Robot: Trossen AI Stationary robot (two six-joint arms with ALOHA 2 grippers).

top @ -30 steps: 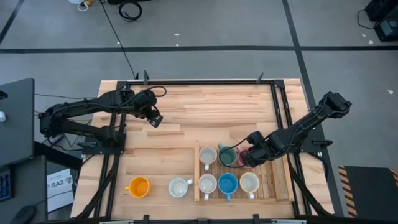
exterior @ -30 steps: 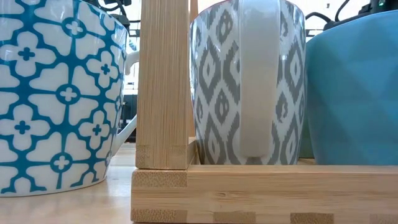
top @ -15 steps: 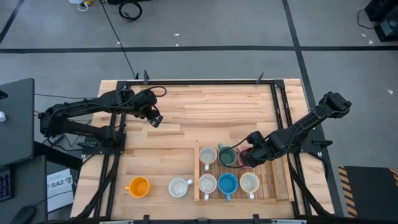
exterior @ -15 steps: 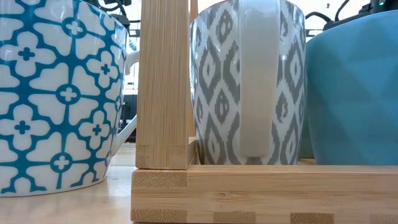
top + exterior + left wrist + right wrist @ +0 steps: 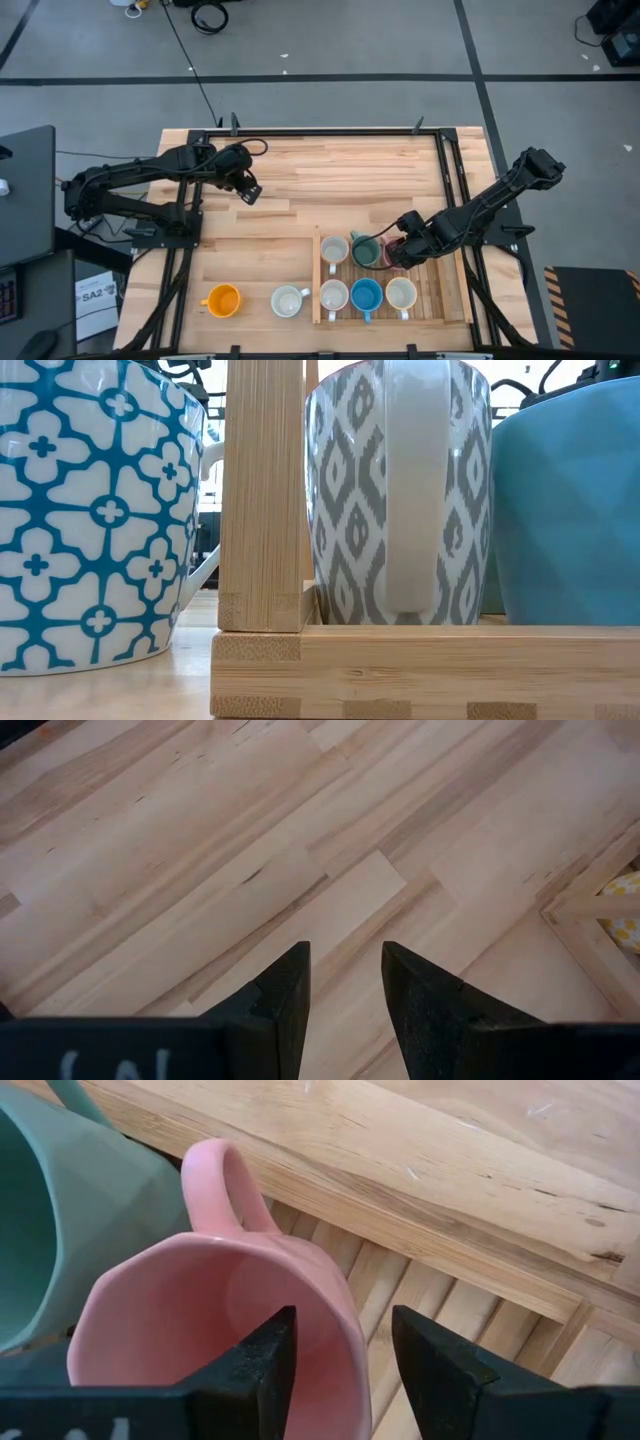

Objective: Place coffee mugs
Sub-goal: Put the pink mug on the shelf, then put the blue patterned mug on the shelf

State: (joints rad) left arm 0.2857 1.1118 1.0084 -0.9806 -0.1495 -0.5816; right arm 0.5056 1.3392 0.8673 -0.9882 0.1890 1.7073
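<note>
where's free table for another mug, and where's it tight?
Free: the wide bare table between the left pincer and the tray, and the strip between the orange mug and the white mug. Tight: the tray, six mugs packed in, with the right pincer at the pink mug beside the green mug.

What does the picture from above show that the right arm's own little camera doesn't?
Only the high view shows the whole table, the waiting left gripper over bare wood, the orange mug and a white mug outside the wooden tray, and the blue mug in it. Only the right wrist view shows the right gripper straddling the pink mug rim, one finger inside, one outside. Both show the green mug beside the pink one in the tray.
</note>
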